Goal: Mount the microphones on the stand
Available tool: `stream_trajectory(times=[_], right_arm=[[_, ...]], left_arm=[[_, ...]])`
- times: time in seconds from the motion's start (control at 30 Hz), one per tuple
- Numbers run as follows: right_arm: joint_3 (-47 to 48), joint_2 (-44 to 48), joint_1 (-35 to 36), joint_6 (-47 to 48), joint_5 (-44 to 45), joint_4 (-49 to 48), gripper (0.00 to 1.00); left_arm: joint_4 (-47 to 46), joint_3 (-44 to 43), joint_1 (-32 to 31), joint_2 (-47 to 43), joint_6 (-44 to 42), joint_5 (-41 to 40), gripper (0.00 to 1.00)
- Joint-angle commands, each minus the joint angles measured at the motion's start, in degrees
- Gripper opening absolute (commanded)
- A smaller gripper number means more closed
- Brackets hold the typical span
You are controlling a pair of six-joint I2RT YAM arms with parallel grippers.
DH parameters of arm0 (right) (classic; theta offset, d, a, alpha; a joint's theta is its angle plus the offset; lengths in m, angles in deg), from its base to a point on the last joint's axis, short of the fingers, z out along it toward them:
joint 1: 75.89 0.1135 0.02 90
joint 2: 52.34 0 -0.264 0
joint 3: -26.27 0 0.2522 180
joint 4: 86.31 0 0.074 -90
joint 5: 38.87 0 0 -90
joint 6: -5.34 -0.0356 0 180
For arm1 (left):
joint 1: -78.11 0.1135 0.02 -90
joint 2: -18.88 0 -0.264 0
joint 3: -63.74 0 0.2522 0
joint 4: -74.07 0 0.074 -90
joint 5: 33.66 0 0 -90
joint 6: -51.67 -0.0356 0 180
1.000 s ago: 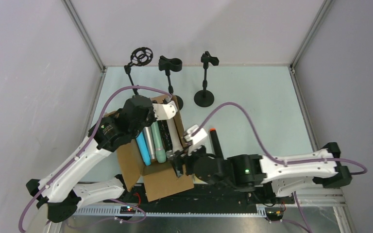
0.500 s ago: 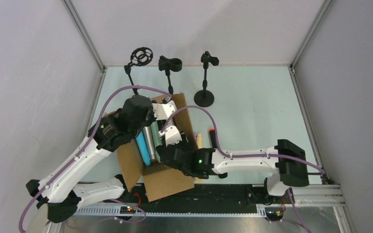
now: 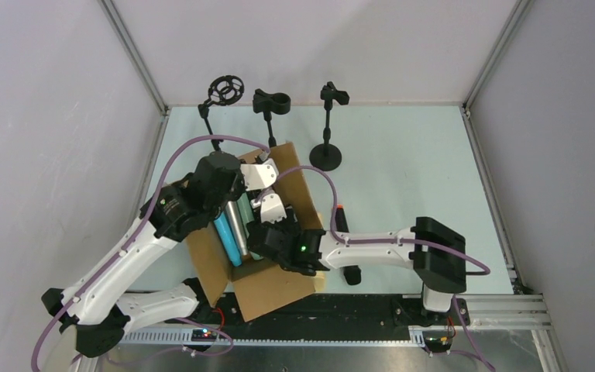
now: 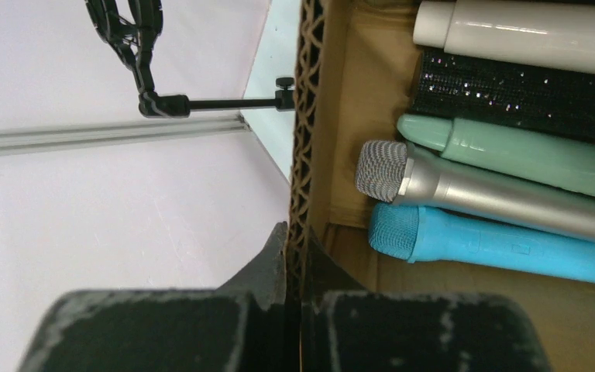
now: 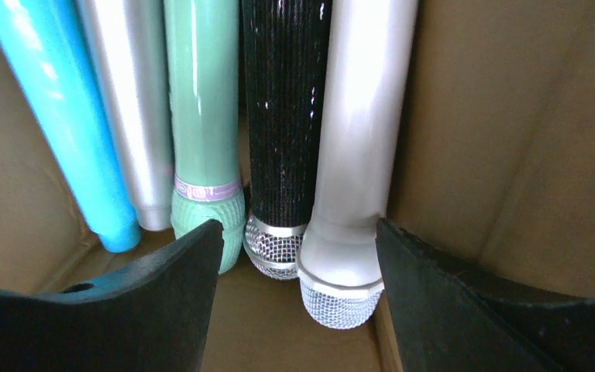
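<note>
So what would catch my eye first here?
A brown cardboard box at the near left, with five microphones lying side by side in it: blue, silver, mint, glittery black, cream. The left gripper pinches the box's wall, while the right gripper hangs open close to them. Three empty black stands wait at the back.

You have a brown cardboard box (image 3: 271, 293) lying open on the pale green table (image 3: 410, 155), which stretches to the right of the box and beyond it. The box sits skewed, with one flap folded out on its near side. White walls (image 3: 46, 116) joined by aluminium posts (image 3: 134, 58) stand left, right and beyond the box, and a metal rail (image 3: 318, 338) runs in front of it.
</note>
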Motion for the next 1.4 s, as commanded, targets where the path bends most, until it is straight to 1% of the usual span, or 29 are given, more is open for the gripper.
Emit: stream_trajectory(times=[0.0,0.17,0.27,0.33,0.37,0.4,0.43,0.47,0.5,0.53,0.57,0.63,0.8,0.9,0.97,1.0,1.03,1.1,1.17,1.2,1.3,1.37], right_arm=[[1.0,-4.6,-1.9,-3.6,-2.0,3.7,0.76],[1.5,-7.1,-1.9,-5.7,-2.4,5.6,0.76],[1.5,-7.6,-1.7,-6.4,-2.6,5.8,0.73],[1.5,-7.4,-1.5,-6.3,-2.8,5.0,0.67],[1.5,-7.4,-1.2,-5.9,-2.8,4.7,0.60],[1.5,-7.2,-1.0,-5.7,-2.9,4.0,0.56],[1.5,-7.2,-1.0,-5.2,-2.9,3.8,0.47],[1.5,-7.1,-1.0,-5.1,-2.8,3.5,0.42],[1.5,-7.0,-0.9,-5.2,-2.8,3.4,0.32],[1.5,-6.6,-0.9,-5.2,-2.6,3.2,0.27],[1.5,-6.0,-0.7,-5.2,-2.4,3.1,0.19],[1.5,-4.6,-0.2,-4.5,-2.3,2.7,0.13],[-0.1,0.2,2.4,0.5,-4.2,-4.2,0.07],[-0.4,2.2,2.7,1.9,-6.7,-6.5,0.08],[-0.5,2.1,2.2,2.0,-7.5,-6.8,0.15],[-0.4,2.0,1.7,1.7,-8.3,-6.7,0.22],[-0.5,1.9,1.1,0.7,-8.8,-6.6,0.25],[-0.7,1.9,0.3,-0.7,-10.4,-7.3,0.40],[-1.3,1.6,-0.3,-1.5,-12.3,-9.1,0.46],[-1.4,1.4,-0.3,-1.4,-13.3,-10.6,0.47],[-1.2,-0.3,-1.2,-2.1,-15.9,-12.9,0.55],[-0.8,-1.1,-2.0,-2.8,-17.0,-13.6,0.57]], left_arm=[[-5.2,-1.4,-0.8,-2.0,0.7,2.7,0.00],[-5.2,-1.5,-0.9,-2.1,0.8,3.0,0.00],[-5.1,-1.4,-0.9,-2.3,0.9,3.2,0.00],[-5.2,-1.3,-0.9,-2.4,0.9,3.1,0.00],[-5.1,-1.5,-0.9,-2.4,0.9,3.1,0.00],[-5.1,-1.5,-0.9,-2.4,0.9,3.1,0.00],[-5.1,-1.6,-1.0,-2.4,0.9,3.1,0.00],[-5.1,-1.7,-1.0,-2.5,1.0,3.1,0.00],[-5.1,-1.7,-0.9,-2.5,1.0,3.0,0.00],[-5.2,-1.7,-0.9,-2.6,1.0,3.0,0.00],[-5.1,-1.6,-0.9,-2.7,1.0,3.0,0.00],[-5.1,-1.4,-0.9,-2.8,1.0,3.0,0.00],[-5.1,-1.3,-0.9,-2.9,1.1,3.0,0.00],[-5.2,-1.5,-0.9,-2.9,1.1,3.0,0.00],[-5.1,-1.6,-0.9,-3.0,1.1,3.0,0.00],[-5.1,-1.5,-0.9,-3.0,1.1,3.0,0.00],[-5.2,-1.5,-0.9,-3.1,1.1,3.0,0.00],[-5.2,-1.3,-0.9,-3.4,1.1,2.9,0.00],[-5.2,-1.2,-0.9,-3.6,1.1,2.8,0.00],[-5.1,-1.2,-0.9,-3.6,1.0,2.8,0.00],[-5.2,-1.2,-0.9,-3.6,1.1,2.9,0.00],[-5.1,-1.2,-0.9,-3.6,1.2,3.0,0.00]])
